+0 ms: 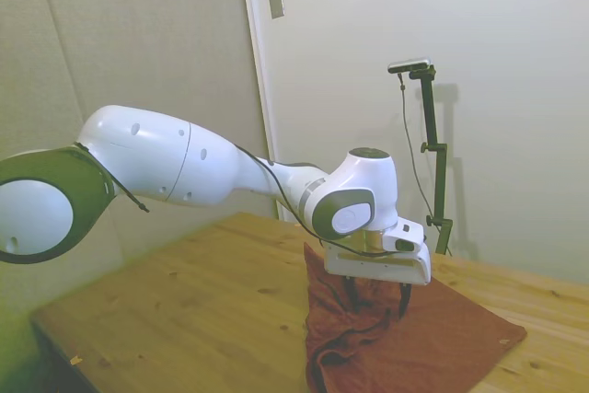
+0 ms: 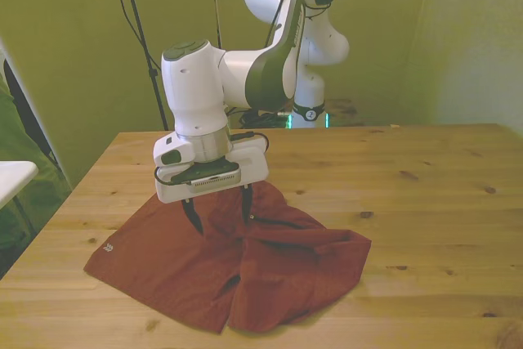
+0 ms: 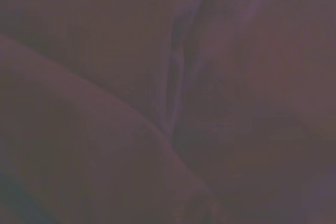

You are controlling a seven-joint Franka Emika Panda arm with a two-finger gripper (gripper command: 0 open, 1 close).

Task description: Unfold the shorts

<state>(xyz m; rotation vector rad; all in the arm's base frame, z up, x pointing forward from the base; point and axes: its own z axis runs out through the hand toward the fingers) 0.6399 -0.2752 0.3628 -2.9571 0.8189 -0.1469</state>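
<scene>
Pale walls behind, knotty wooden surface (image 2: 425,202) below, grain running across. Rust-red shorts (image 2: 278,271) spread over the near part of the surface, toward the front view's left of centre, rumpled rather than flat. One flatter panel stretched out to the front view's left, bearing a small pale tag (image 2: 109,246) near its corner; bunched, creased folds heaped to the front view's right. Thin dark trim traced along an inner fold near the cloth's far edge. From the side view, same shorts (image 1: 433,338) seen as a wide sheet with a raised ridge of cloth under the arm and a small pale mark near the right-hand corner.

White arm (image 2: 261,63) bent down over the shorts, wrist body hanging just above the cloth. Gripper (image 2: 219,210) pointed straight down, jaws apart, dark fingertips (image 2: 194,220) set down at the cloth on either side of a raised fold; whether pressing into the fabric or merely touching, cannot tell. In the side view, gripper (image 1: 379,294) likewise low on the ridge of cloth, fingers dark and partly lost against the folds.

Wrist view filled with blurred reddish-purple fabric (image 3: 105,77), one dark crease running through the middle, nothing sharper to make out.
</scene>
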